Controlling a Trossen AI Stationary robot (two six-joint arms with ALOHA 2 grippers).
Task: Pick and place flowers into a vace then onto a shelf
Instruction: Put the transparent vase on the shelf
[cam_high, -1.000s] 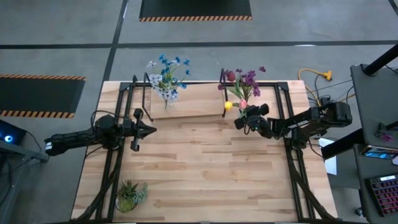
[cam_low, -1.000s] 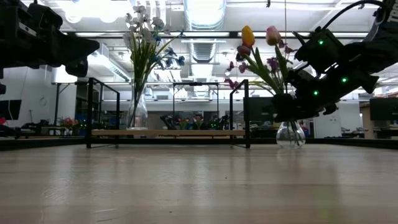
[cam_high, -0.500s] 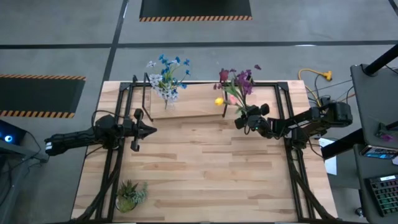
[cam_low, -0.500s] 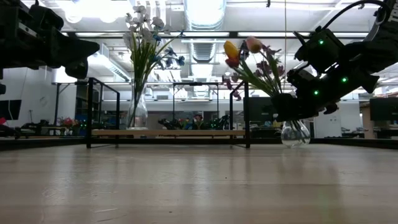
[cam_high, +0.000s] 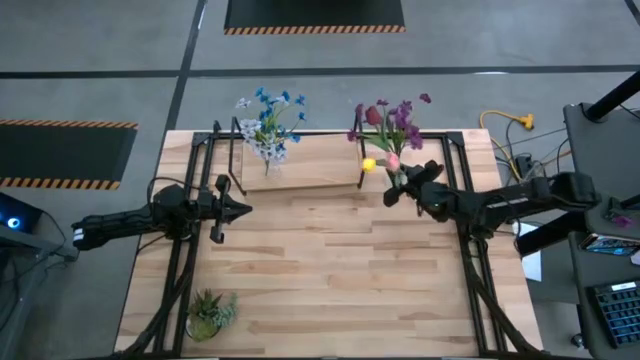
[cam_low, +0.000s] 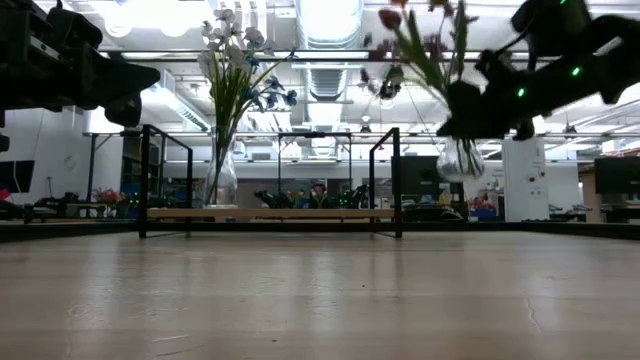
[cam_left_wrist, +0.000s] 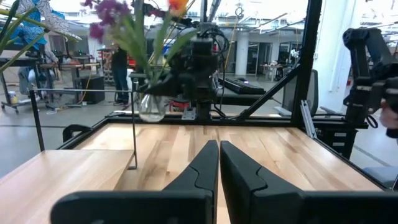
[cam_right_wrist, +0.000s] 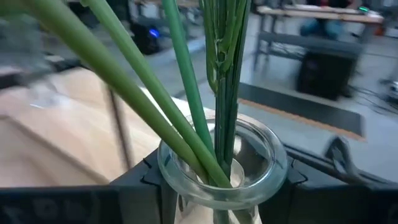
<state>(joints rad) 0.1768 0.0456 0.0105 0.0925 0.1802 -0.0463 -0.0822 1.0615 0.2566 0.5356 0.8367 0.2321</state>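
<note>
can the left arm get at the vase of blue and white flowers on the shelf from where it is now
Probably yes. The left gripper waits shut just in front of the shelf, and the blue and white flowers stand at the shelf's near left end with nothing between; only the black bracket sits close by.

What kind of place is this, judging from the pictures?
Probably a robotics lab or workshop: hazard-striped floor mats on bare concrete, exposed ceiling ducts, and more workbenches beyond the wooden table.

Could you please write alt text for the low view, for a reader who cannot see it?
The right gripper holds a glass vase of flowers in the air, right of the shelf. A second vase of flowers stands on the shelf's left end.
</note>
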